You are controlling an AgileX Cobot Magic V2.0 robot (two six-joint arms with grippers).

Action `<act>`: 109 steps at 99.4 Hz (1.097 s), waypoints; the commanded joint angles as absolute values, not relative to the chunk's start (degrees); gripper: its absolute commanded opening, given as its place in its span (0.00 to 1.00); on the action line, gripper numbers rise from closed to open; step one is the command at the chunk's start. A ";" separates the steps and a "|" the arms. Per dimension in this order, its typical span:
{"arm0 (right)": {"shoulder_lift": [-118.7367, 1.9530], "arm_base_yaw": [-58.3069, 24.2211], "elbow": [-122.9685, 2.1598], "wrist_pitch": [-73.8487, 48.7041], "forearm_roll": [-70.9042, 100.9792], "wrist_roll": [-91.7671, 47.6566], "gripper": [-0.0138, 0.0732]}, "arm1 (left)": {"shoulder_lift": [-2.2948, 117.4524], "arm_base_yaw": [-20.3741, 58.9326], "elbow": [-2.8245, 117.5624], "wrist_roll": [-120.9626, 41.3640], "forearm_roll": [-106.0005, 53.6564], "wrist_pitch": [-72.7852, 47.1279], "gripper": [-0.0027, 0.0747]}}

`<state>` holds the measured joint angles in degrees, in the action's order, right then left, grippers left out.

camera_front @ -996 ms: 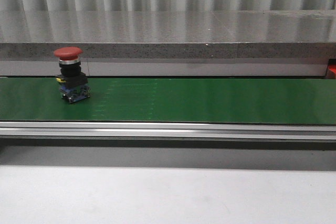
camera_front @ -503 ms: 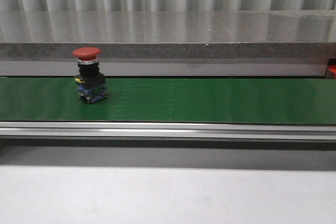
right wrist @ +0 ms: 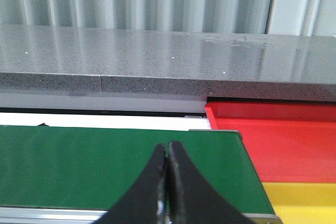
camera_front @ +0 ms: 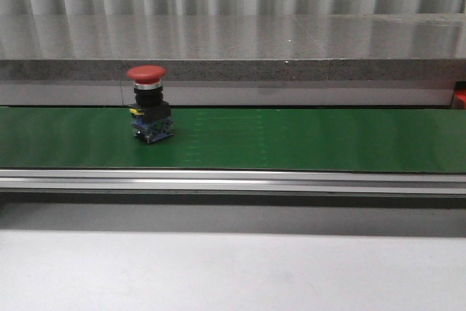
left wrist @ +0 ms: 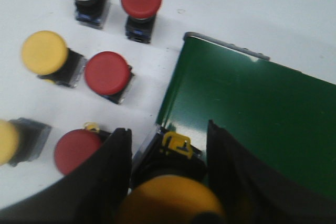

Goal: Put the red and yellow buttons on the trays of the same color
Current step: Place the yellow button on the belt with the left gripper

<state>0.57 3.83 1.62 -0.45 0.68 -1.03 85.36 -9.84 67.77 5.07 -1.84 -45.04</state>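
Red button (camera_front: 150, 105) stands upright on the green belt (camera_front: 306, 140), left of centre. Left gripper (left wrist: 168, 182) clamps a yellow button (left wrist: 170, 203) at the belt's end; right gripper (right wrist: 167, 182), fingers together, waits near the red tray (right wrist: 283, 140) and must open to receive.

Red-capped button (camera_front: 148, 107) on a black body, riding a plain green belt (camera_front: 306, 140). Red tray (right wrist: 273, 140) beside yellow tray (right wrist: 302, 203).

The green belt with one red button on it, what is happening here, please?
A red button stands upright on the green belt, with no arm near it. The left gripper holds a yellow button over the belt's end, beside spare red and yellow buttons. The right gripper is shut and empty near the red tray.
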 commanded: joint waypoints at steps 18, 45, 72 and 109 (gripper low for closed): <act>1.49 4.00 0.70 4.13 0.00 -1.07 0.08 | 91.51 -5.90 73.47 4.86 -5.99 -42.47 0.01; 1.49 4.00 0.70 4.13 0.00 -1.07 0.08 | 95.60 -5.90 73.48 3.24 -7.60 -43.70 0.03; 1.49 4.00 0.70 4.13 0.00 -1.07 0.08 | 95.73 -5.90 73.83 2.03 -7.82 -44.47 0.71; 1.49 4.00 0.70 4.13 0.00 -1.07 0.08 | 87.10 -5.19 73.95 -2.39 -9.70 -43.83 0.87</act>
